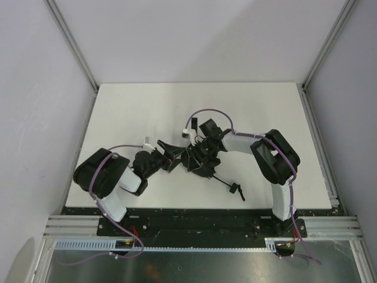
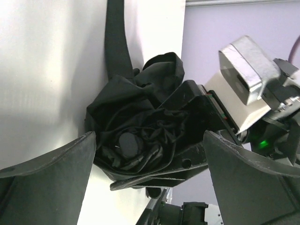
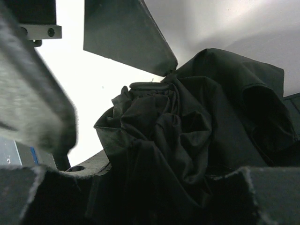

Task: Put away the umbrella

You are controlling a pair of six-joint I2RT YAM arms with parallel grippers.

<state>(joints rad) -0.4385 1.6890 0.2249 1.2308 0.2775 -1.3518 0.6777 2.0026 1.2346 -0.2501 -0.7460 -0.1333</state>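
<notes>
The umbrella (image 1: 194, 160) is a crumpled black fabric bundle at the middle front of the white table (image 1: 141, 106). Its thin shaft and handle (image 1: 238, 190) stick out to the right front. My right gripper (image 1: 205, 154) is shut on the bundle, and folds of fabric (image 3: 187, 126) fill the space between its fingers. My left gripper (image 1: 169, 155) stands wide open at the bundle's left end. In the left wrist view its two fingers flank the umbrella's round cap (image 2: 128, 144) without touching it. A black strap (image 2: 115, 42) trails away across the table.
Pale walls and aluminium posts (image 1: 70, 44) enclose the table on three sides. A black base rail (image 1: 194, 215) runs along the near edge under both arms. The right wrist's camera block (image 2: 246, 68) sits close behind the bundle.
</notes>
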